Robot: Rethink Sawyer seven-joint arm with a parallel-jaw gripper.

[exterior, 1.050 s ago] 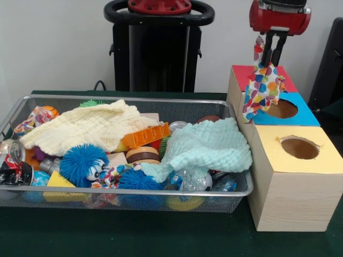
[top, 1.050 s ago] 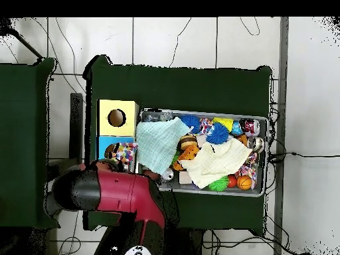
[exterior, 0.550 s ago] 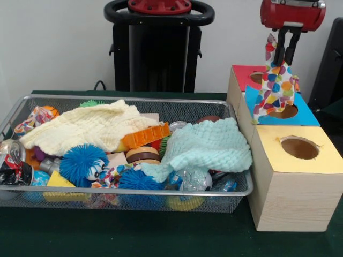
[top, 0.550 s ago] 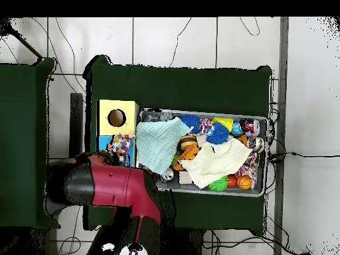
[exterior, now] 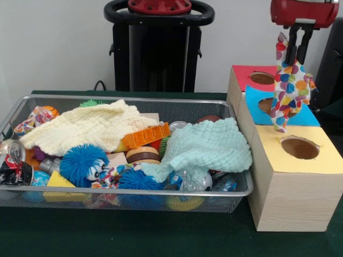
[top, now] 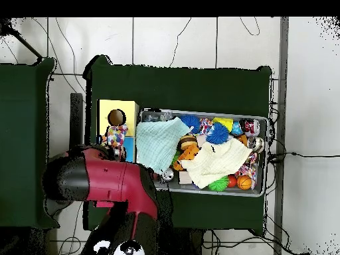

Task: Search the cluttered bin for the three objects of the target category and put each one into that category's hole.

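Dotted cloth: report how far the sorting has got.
Done: nothing that shows; what the holes hold is hidden. In hand: the gripper, jaws shut on the dotted cloth, hangs it over the box, its tail between the blue hole and the yellow hole. Left: drop it, then deal with the cream cloth and mint cloth in the bin.

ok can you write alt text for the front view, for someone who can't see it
A red gripper holds a polka-dot cloth dangling over the blue-topped box, between the red-topped box and the yellow-topped box, each with a round hole. Beside them a wire mesh bin is crowded with cloths, fuzzy blue balls and toys.
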